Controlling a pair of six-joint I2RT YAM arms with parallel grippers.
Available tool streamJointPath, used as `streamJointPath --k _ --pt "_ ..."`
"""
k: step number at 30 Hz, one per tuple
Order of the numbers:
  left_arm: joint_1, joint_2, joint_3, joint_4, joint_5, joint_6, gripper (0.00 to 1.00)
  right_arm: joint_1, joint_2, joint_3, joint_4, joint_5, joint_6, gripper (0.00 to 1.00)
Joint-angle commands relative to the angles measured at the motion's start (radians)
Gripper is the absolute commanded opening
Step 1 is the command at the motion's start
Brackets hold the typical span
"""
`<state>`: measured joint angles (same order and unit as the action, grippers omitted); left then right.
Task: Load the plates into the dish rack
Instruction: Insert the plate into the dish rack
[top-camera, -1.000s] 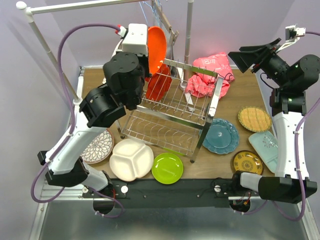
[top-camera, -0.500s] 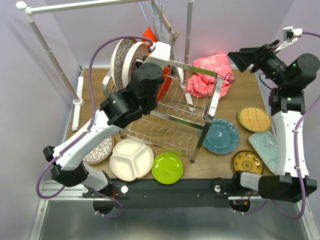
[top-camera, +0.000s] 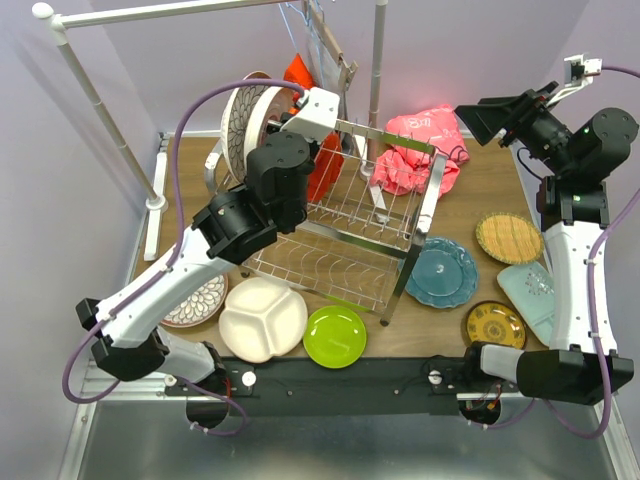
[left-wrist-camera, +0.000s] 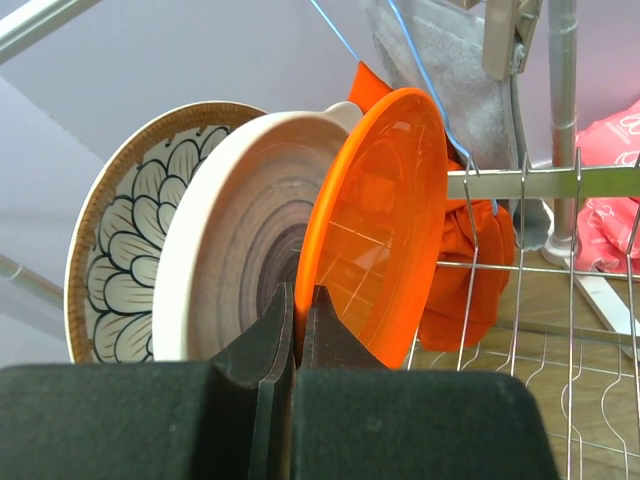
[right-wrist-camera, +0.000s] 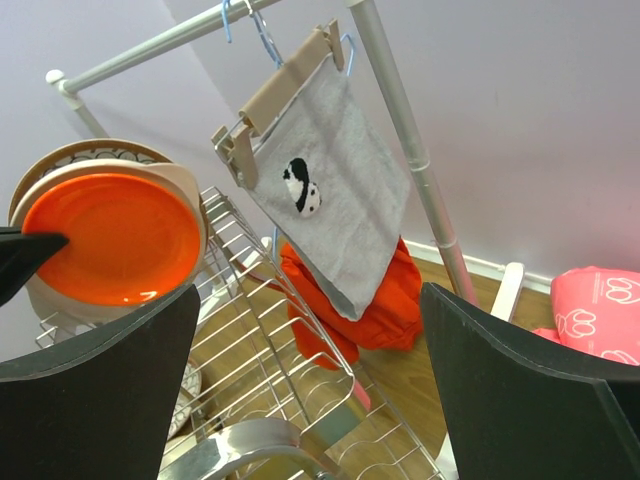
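- We find the left gripper (left-wrist-camera: 296, 322) closed, pinching the lower rim of the orange plate (left-wrist-camera: 385, 210).
- That plate stands upright at the dish rack's (top-camera: 380, 215) 10 o'clock corner, just beside a beige plate (left-wrist-camera: 235, 250).
- The right gripper (right-wrist-camera: 310, 300) hangs wide open and empty at the rack's 2 o'clock.
- The white divided plate (top-camera: 262, 318) and lime green plate (top-camera: 334, 336) lie flat at its 6 o'clock.

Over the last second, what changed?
The left gripper, still shut on the orange plate, swung it in beside the beige plate standing at the left end of the dish rack. The right gripper stayed raised and open; loose plates did not move.
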<state>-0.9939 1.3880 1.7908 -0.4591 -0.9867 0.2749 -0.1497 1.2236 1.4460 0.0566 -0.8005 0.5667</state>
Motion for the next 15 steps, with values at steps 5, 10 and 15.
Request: streamJointPath --k 5,10,15 --pt "0.027 -0.043 -0.044 0.048 0.049 0.044 0.0 -0.001 -0.013 -0.015 -0.018 0.02 -0.002 1.0" --pt "0.044 -0.046 -0.073 0.057 0.062 0.046 0.0 -0.002 -0.013 -0.015 -0.018 0.018 0.001 1.0" --pt "0.057 -0.049 -0.106 0.06 0.062 0.055 0.0 -0.004 -0.016 -0.019 -0.018 0.017 0.002 1.0"
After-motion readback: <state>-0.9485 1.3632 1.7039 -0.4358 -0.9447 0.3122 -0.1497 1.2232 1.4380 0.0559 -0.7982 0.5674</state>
